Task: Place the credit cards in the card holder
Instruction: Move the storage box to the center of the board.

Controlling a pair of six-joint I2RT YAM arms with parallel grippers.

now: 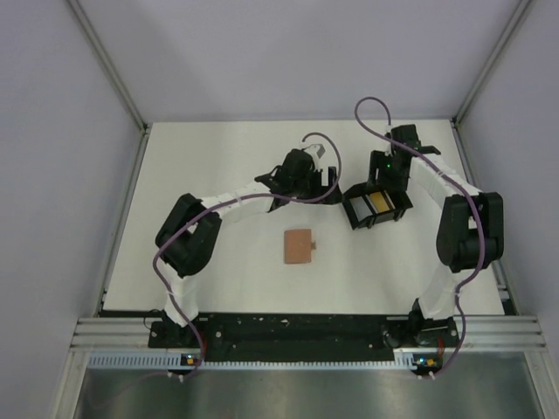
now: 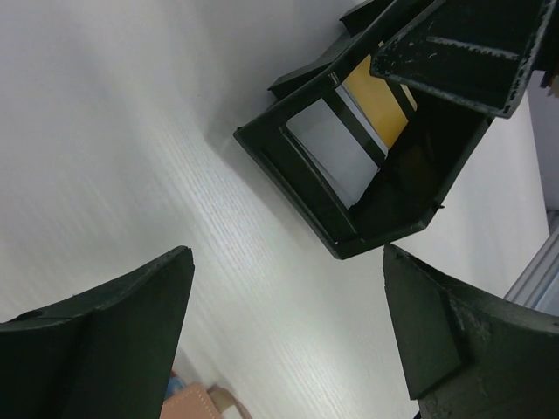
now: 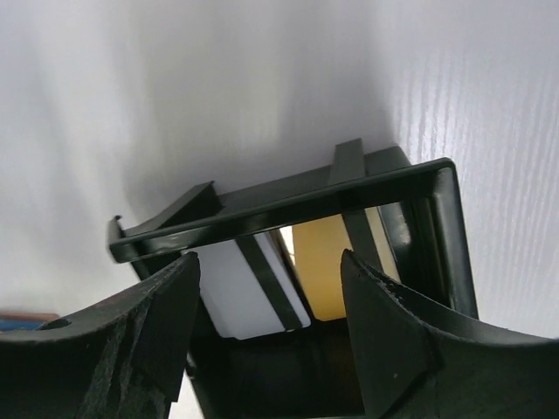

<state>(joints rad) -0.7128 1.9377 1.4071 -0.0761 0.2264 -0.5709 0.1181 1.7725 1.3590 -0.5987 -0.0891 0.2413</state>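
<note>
Finding: neither of the credit cards (image 1: 374, 205) is in the card holder (image 1: 300, 247) yet. Both lie flat in the black tray (image 1: 356, 218), toward the far right of the bench (image 1: 218, 288), with a divider (image 3: 262, 266) between them. The yellow-orange card (image 3: 323, 262) is on the side toward the right edge and the pale card (image 3: 240, 297) is beside it. Their long axes run roughly far edge to near edge, slightly skewed.

The right hand (image 3: 271, 262) is poised at the tray's rim, its jaws partly spread and holding nothing, with the cards just beyond its fingertips. It is judged the nearer hand for the pick.

The left hand (image 2: 288, 257) stands wide and empty, beside the tray on the side toward the left edge.

The card holder lies flat near the bench's middle, well apart from the tray, toward the near edge and left.
</note>
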